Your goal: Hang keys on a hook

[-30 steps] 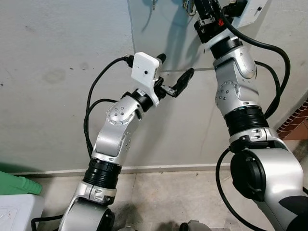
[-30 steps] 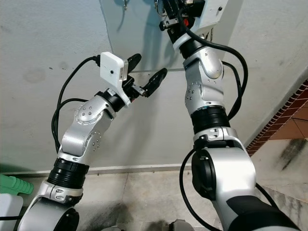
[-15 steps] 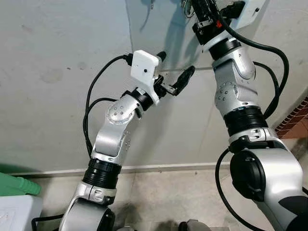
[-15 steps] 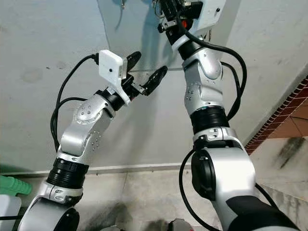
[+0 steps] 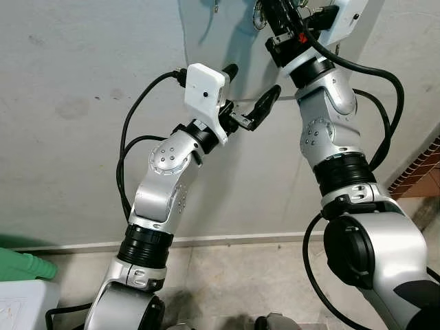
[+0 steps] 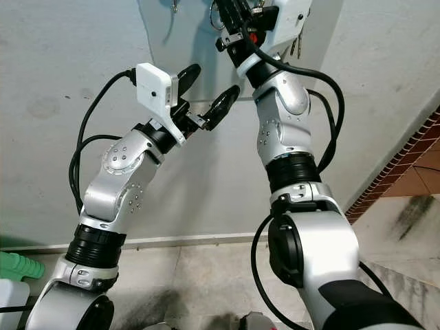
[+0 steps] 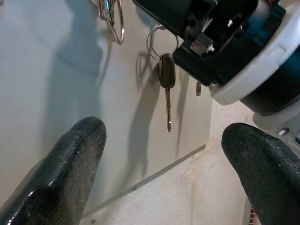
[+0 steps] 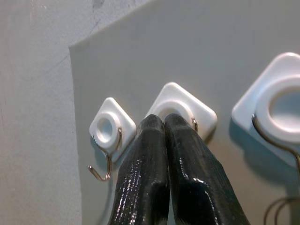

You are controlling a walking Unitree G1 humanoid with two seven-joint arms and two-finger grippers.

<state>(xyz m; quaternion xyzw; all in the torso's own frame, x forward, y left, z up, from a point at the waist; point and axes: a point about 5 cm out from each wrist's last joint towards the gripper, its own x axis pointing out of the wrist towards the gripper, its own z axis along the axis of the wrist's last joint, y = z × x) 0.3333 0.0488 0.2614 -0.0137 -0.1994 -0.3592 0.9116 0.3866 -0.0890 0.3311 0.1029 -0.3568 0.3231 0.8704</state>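
A grey panel [image 8: 197,42] on the wall carries white hook bases with wire hooks. My right gripper [image 8: 164,123] is raised against it, its fingers shut together just in front of the middle hook base [image 8: 180,105]. An empty hook [image 8: 105,154] lies beside it. A key on a ring [image 7: 166,75] dangles right under that gripper, a little off the panel; the ring [image 5: 258,14] seems pinched in the fingers. My left gripper [image 5: 251,82] is open, lower down, pointing up at the key and holding nothing.
Other wire rings [image 7: 112,18] hang on a neighbouring hook. Grey plaster wall lies all around the panel. A green object [image 5: 24,265] and a white container [image 5: 20,302] sit on the floor at lower left. Red brick [image 5: 419,175] shows at the right.
My right arm has shifted a little to the left along the panel with the key. The left gripper has risen slightly and stays open.
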